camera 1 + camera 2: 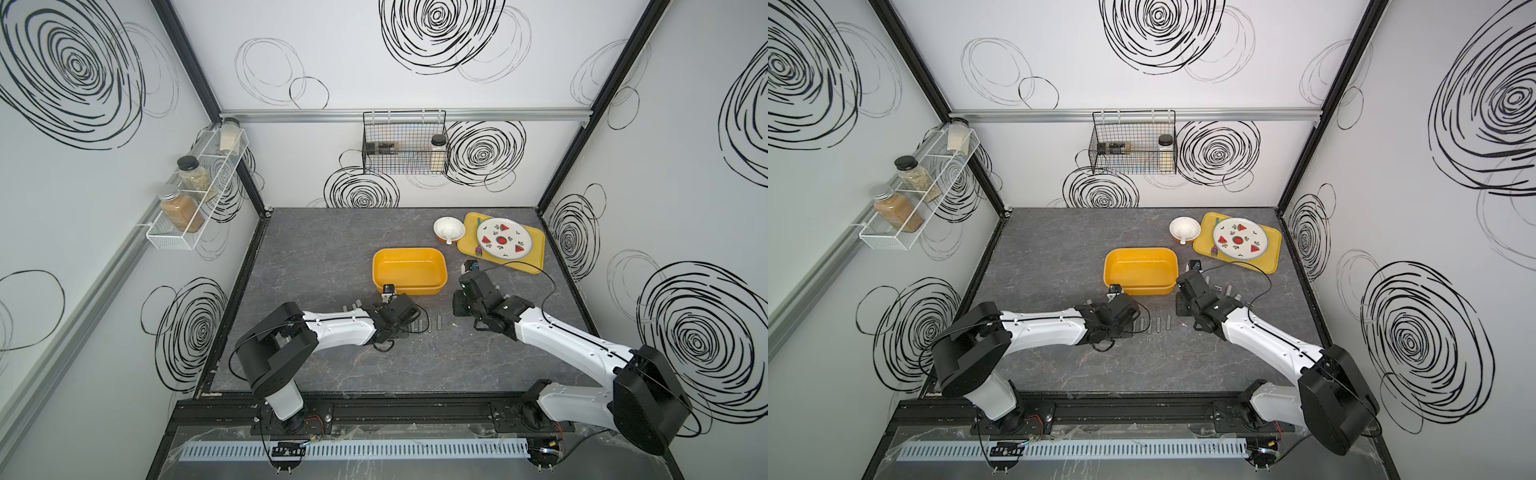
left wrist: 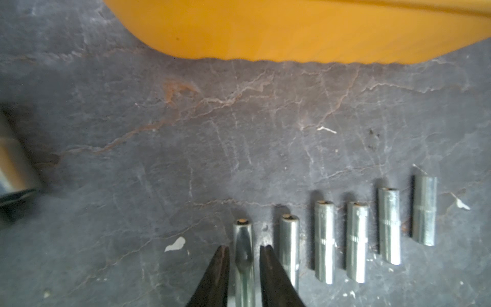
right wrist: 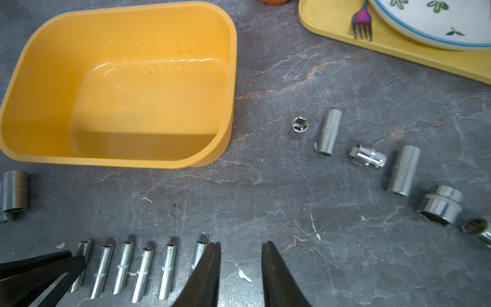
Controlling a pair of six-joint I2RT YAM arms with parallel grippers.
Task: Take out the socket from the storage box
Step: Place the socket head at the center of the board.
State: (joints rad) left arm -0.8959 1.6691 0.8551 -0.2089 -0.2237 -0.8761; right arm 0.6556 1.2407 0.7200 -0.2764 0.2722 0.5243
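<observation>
In both top views I saw the storage box (image 1: 409, 250) (image 1: 1140, 250) mid-way across the bench (image 1: 316, 257), a deep yellow-orange tub with rounded corners.

Left wrist cam: the socket (image 2: 243, 247), a slim shiny chrome tube, lay flat on the bench outside the box, last in a row of sockets (image 2: 357, 242). The left jaws sat slightly apart either side of it, not pinching.

Right wrist cam: the right jaws stood spread above the bench.

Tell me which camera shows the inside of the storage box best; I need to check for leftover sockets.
The right wrist view: the storage box sits close, and its whole floor is plainly bare. Both top views show the storage box small and glossy. The left wrist view catches only the storage box from outside, its wall.
</observation>
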